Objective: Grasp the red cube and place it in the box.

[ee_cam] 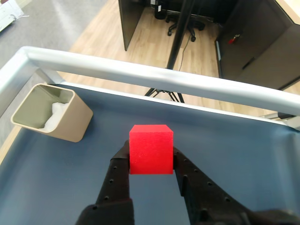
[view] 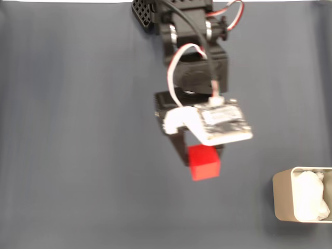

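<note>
close to the wrist camera, the gripper (ee_cam: 151,157) pinches the red cube (ee_cam: 151,150) between its two black fingers (ee_cam: 118,171), one pressed against each side face. the red cube sits square to the lens, one flat face toward the camera and its top face level; being a cube, it has no long axis to speak of. beyond it lies the dark blue-grey counter (ee_cam: 234,150). farther off, at the left of the wrist view, the box (ee_cam: 70,119) stands on the counter with white padding (ee_cam: 57,115) inside, well apart from the cube. in the fixed view the red cube (view: 204,162) shows below the arm, the box (view: 282,199) at the lower right edge.
</note>
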